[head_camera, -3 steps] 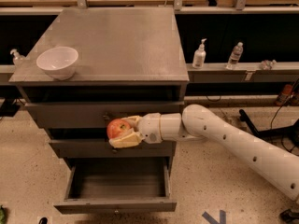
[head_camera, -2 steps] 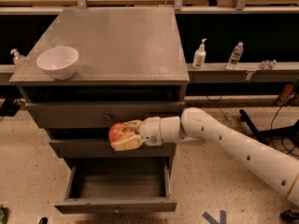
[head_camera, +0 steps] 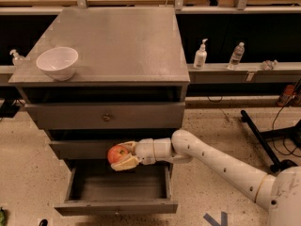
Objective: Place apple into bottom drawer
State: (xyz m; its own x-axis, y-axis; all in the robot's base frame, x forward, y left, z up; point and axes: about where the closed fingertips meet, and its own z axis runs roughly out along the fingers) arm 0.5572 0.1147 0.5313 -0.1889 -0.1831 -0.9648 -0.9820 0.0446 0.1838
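Observation:
The apple (head_camera: 117,153), red with yellow patches, is held in my gripper (head_camera: 121,156), which is shut on it. The gripper reaches from the right on my white arm (head_camera: 211,161). It hangs in front of the middle drawer's front, just above the back of the open bottom drawer (head_camera: 117,186). The bottom drawer is a wide shallow grey tray pulled out toward the camera, and its inside holds nothing.
A white bowl (head_camera: 57,62) stands on the grey cabinet top (head_camera: 122,41) at the left. The top drawer (head_camera: 107,116) with a brass knob is shut. Bottles (head_camera: 201,54) stand on a shelf at the right. A black stand leg (head_camera: 261,140) lies on the floor right.
The gripper with the apple has moved lower, from the middle drawer's front down toward the open bottom drawer.

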